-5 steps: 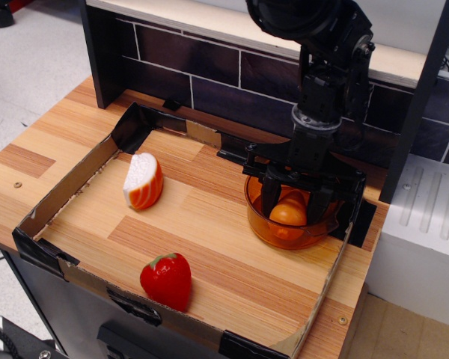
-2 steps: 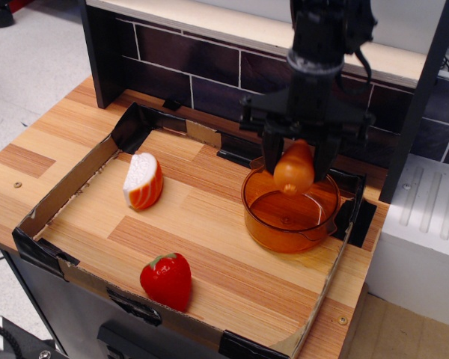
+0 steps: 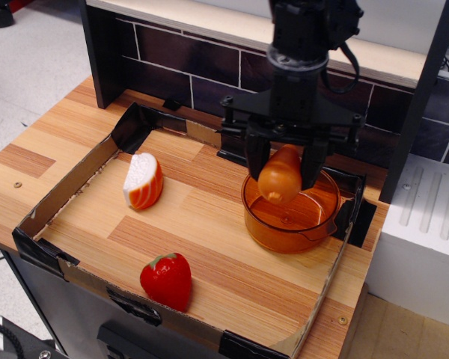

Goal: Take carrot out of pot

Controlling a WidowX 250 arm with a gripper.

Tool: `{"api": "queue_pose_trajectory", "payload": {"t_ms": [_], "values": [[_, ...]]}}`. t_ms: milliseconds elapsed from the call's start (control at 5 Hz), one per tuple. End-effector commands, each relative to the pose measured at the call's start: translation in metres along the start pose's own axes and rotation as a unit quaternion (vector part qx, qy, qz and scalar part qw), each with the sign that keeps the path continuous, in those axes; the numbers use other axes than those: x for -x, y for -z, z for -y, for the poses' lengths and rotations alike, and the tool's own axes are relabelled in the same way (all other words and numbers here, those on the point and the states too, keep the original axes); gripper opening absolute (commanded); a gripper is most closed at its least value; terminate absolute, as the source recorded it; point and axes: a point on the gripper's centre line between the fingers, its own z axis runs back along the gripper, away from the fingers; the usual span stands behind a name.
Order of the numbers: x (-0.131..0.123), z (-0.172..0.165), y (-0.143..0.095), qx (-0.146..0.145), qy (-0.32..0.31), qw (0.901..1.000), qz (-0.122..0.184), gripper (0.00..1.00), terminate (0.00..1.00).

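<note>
My gripper (image 3: 282, 168) is shut on the plain-orange carrot (image 3: 279, 176) and holds it in the air, above the left rim of the pot. The carrot hangs between the two black fingers, thick end pointing down. The translucent orange pot (image 3: 308, 220) stands at the right side of the wooden tray, and nothing shows inside it.
An orange-and-white wedge toy (image 3: 144, 181) lies at the tray's left. A red strawberry (image 3: 166, 280) lies near the front edge. A low cardboard wall (image 3: 60, 196) with black tape rings the tray. A dark tiled wall stands behind, a white box (image 3: 426, 232) to the right.
The gripper lifted the carrot up out of the pot, then moved a little left and toward the pot's left rim with it.
</note>
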Motion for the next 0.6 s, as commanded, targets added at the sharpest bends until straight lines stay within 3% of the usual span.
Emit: {"api": "queue_pose_trajectory", "payload": {"t_ms": [0,400], "values": [[0.017,-0.020,-0.024,0.021,0.006,0.9997,0.006,0.00,0.00],[0.011,-0.043,-0.011,-0.005,-0.006,0.9999,0.012,0.00,0.00]]}}
